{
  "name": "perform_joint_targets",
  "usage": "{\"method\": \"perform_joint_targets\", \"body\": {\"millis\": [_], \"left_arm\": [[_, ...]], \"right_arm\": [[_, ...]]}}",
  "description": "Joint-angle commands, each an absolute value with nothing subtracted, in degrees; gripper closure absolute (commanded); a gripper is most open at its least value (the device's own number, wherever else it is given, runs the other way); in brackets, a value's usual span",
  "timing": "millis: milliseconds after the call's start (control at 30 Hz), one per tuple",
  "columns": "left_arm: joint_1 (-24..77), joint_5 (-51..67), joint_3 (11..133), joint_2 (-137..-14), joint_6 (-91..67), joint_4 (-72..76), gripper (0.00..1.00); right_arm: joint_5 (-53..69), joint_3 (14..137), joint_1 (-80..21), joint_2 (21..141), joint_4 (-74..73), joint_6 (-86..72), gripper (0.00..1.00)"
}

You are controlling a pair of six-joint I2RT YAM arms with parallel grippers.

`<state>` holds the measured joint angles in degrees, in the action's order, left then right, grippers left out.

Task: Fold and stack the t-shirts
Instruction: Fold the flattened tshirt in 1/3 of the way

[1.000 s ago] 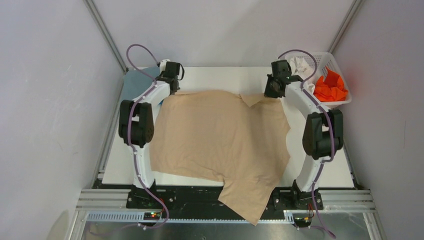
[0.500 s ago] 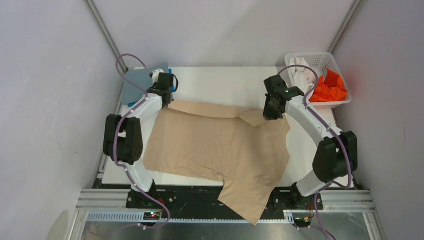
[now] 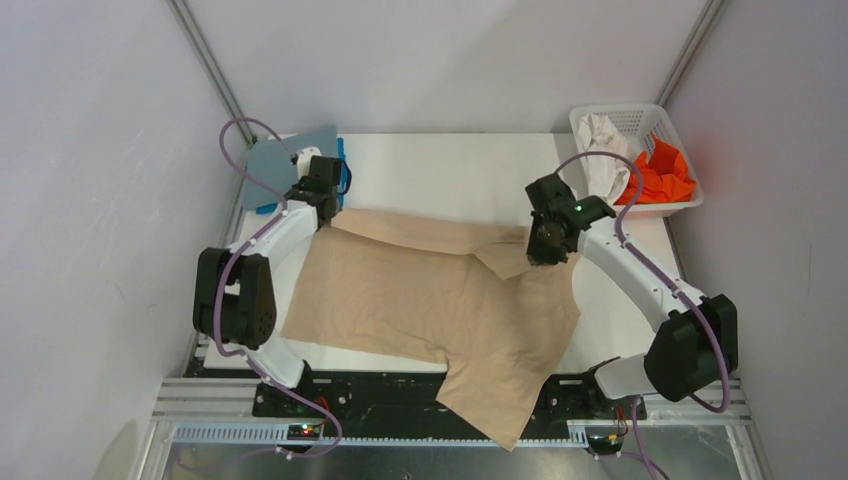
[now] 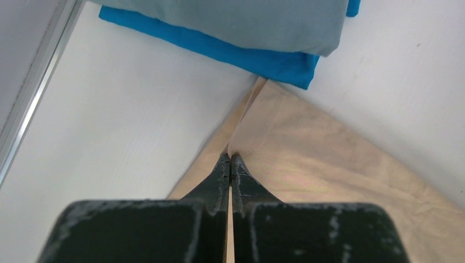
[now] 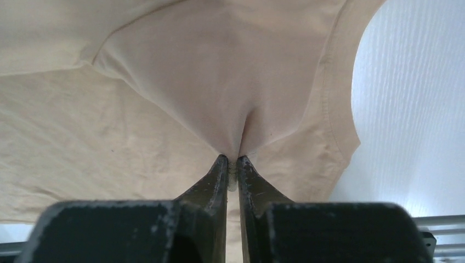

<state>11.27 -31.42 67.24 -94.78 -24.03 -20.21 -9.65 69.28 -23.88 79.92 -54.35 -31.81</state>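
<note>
Pinching a doubled edge at the far left corner of the tan t-shirt (image 4: 329,159), my left end effector (image 4: 230,159) is clenched tight on the cloth. My right end effector (image 5: 231,160) grasps a puckered fold near a curved hem, its fingers almost together with fabric nipped between the tips.

I judge this shirt light, limp and soft. It will sag between my two holds and drape wherever I let it, and nothing about it is fragile. A thin pinch could slip, so hems and seams, where the cloth lies double, look like the surest places to hold.

The shirt spreads across the middle of the desk (image 3: 450,170), its far edge turned over toward me and its near part hanging off the near edge between my bases. The white top looks smooth, so cloth should slide on it easily.

Just beyond my left fingers a folded grey-blue t-shirt (image 4: 247,19) lies on a bright blue t-shirt (image 4: 219,49). At the far right corner a lattice basket (image 3: 640,112) holds a white t-shirt (image 3: 603,140) and an orange t-shirt (image 3: 660,175). Pale walls close in on both sides and behind.
</note>
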Motion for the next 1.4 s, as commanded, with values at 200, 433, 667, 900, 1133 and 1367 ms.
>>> {"method": "perform_joint_targets", "body": {"millis": [200, 433, 667, 900, 1133, 1367], "left_arm": [[11.07, -37.11, 65.11, -90.66, -26.32, -24.28, 0.85], [11.12, -33.74, 66.22, -85.23, -28.45, -27.17, 0.01], [11.09, -19.49, 69.46, -88.28, -30.2, -26.52, 0.0], [10.96, -12.28, 73.08, -100.36, -31.35, -25.58, 0.0], [9.13, -8.75, 73.39, -107.73, -33.82, -24.58, 0.0], [7.49, -5.37, 71.84, -108.9, -37.51, -22.13, 0.0]], "right_arm": [[-9.43, 57.1, -29.17, 75.39, -57.88, -38.34, 0.64], [-15.4, 55.49, -29.5, 68.21, -55.15, -36.98, 0.19], [-2.83, 55.06, -22.0, 70.7, -33.86, -32.75, 0.01], [1.43, 55.49, -16.18, 84.89, -12.41, -27.77, 0.01], [3.08, 59.02, -10.17, 99.03, -7.19, -26.74, 0.01], [8.11, 64.18, -4.35, 106.65, -12.26, -29.27, 0.06]]}}
